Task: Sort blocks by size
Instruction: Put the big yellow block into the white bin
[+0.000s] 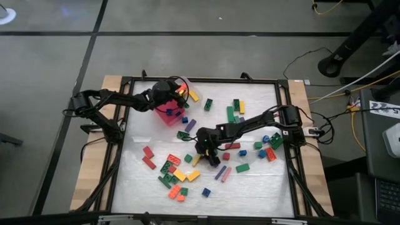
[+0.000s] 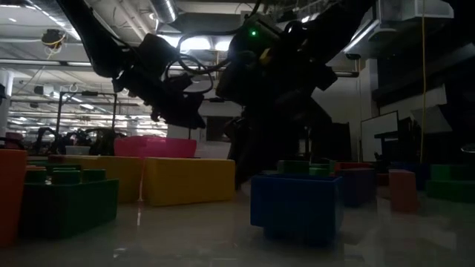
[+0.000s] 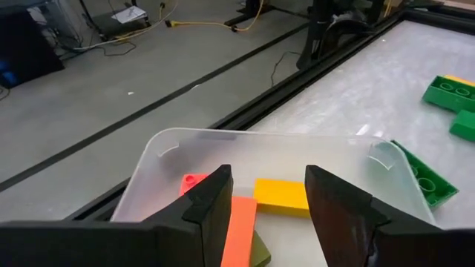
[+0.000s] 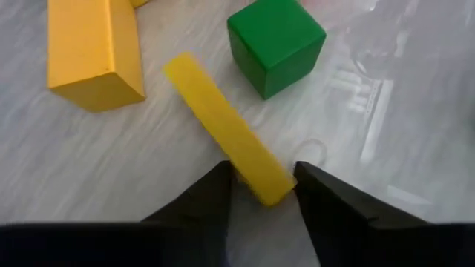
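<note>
Between our left gripper's (image 3: 267, 204) parted fingers we see the clear plastic tray (image 3: 159, 159) holding an orange bar (image 3: 239, 237) and a yellow block (image 3: 282, 196).

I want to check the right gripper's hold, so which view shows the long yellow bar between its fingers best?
The right wrist view: the long yellow bar lies across the middle of the picture, one end between the right gripper fingers. In the high view it is a small yellow sliver beside the gripper. The low and left wrist views do not show it recognisably.
</note>
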Robot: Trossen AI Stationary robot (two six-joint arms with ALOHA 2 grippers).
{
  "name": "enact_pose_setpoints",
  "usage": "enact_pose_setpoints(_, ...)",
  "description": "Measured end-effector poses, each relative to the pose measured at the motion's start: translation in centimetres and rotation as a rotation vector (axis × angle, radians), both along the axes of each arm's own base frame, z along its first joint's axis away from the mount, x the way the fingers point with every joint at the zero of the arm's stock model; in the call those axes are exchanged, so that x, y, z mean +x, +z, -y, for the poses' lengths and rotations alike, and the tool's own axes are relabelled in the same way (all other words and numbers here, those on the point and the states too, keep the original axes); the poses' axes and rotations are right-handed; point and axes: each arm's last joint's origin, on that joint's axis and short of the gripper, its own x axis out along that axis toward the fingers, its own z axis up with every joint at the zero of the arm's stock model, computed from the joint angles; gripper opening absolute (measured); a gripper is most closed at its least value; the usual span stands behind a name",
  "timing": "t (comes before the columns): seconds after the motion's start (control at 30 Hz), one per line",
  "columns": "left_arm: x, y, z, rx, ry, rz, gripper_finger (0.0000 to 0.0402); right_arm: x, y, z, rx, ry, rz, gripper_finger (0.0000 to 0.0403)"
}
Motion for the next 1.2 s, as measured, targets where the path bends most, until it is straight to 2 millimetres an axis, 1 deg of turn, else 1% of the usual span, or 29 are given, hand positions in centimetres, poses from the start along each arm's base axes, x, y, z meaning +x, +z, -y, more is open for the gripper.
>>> enact_pose_setpoints(0.17,0.3,1.2,1.3,0.058,-0.067,-0.014,0.0157,0.1,0.1,0.1,-0.002,-0.003,0.003,0.0048)
enact_pose_setpoints(0.3,0.1,2.9,2.9,0.117,-0.142,-0.028,0.0157,0.6,1.2,0.4,-0.032,-0.025,-0.022,0.0044)
enact_pose_setpoints(0.43,-0.7,4.8,4.9,0.121,-0.197,-0.021,0.0156,1.6,3.8,1.1,-0.102,-0.011,-0.037,0.0052)
enact_pose_setpoints(0.53,-1.8,6.2,6.4,0.099,-0.229,-0.013,0.0156,2.1,5.7,1.6,-0.188,0.012,-0.055,0.0055)
enact_pose_setpoints(0.67,-3.8,7.2,8.5,0.034,-0.274,-0.06,0.0156,2.9,8.4,2.8,-0.37,0.014,-0.027,0.0047)
enact_pose_setpoints(0.77,-5.6,7.3,10.0,-0.038,-0.304,-0.121,0.0156,3.4,9.9,4.5,-0.505,-0.045,-0.018,0.0047)
enact_pose_setpoints(0.87,-7.1,7.2,11.4,-0.132,-0.314,-0.159,0.0156,3.7,11.1,6.9,-0.628,-0.109,-0.001,0.0052)
enact_pose_setpoints(0.93,-7.8,7.0,12.2,-0.202,-0.31,-0.178,0.0156,3.8,11.6,8.7,-0.685,-0.163,0.01,0.0054)
enact_pose_setpoints(1.07,-8.6,6.4,13.7,-0.303,-0.315,-0.219,0.0156,3.6,12.0,13.3,-0.718,-0.299,0.036,0.0049)
enact_pose_setpoints(1.2,-8.8,6.2,15.1,-0.327,-0.373,-0.244,0.0156,3.0,12.0,17.7,-0.663,-0.382,0.064,0.0053)
